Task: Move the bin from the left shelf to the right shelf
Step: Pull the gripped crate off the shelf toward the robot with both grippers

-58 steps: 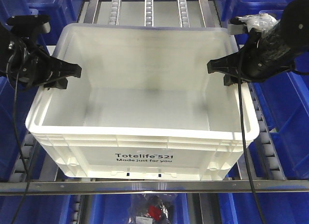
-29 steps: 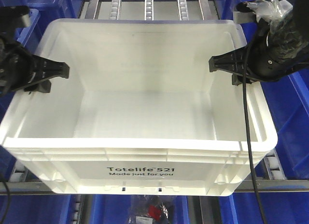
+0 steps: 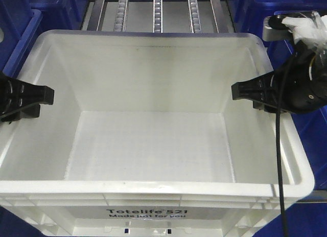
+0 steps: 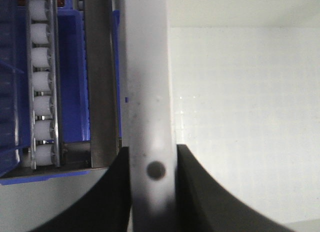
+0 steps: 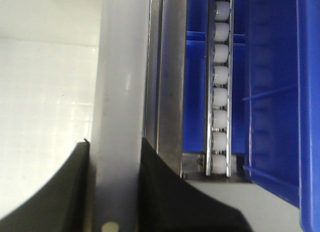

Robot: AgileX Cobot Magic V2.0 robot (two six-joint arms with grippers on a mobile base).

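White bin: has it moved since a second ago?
Yes. The bin has slid toward the camera, out along the roller tracks, which have stayed put behind it.

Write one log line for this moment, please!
bin: empty, gripped at both side walls | left gripper: shut on bin | right gripper: shut on bin

Left gripper [image 3: 43, 96]: at 9 o'clock in the front view, pointing toward 3 o'clock, clamped across the side wall of the bin [image 3: 153, 48].
Left fingers [image 4: 112, 194]: dark, one on each face of the wall, pressed tight.
Right gripper [image 3: 239, 91]: at 3 o'clock, pointing toward 9 o'clock, clamped across the opposite wall.
Right fingers [image 5: 167, 192]: dark, straddling the wall.
Right wrist [image 3: 304, 91]: black, bulky, behind the gripper.
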